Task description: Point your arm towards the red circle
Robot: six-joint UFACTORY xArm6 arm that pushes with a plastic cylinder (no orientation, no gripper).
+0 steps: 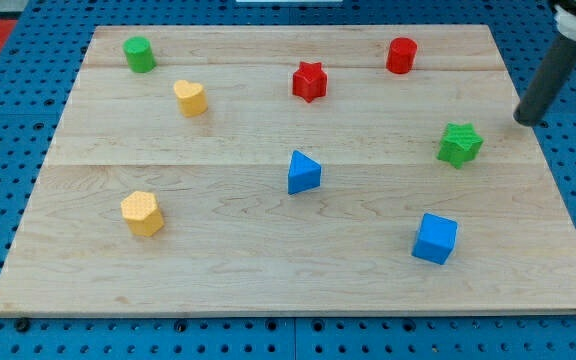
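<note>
Red circle (401, 55) sits near the wooden bench's (268, 270) top edge, right of the red star (309, 81). My tip (521, 122) (a plain rod, no jaws) rests well apart, just right of the green star (460, 144).

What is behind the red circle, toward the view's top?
Behind the red circle only a bare strip of board shows, then blue pegboard. Nothing there is covered. My tip sits lower right, beside the green star.
</note>
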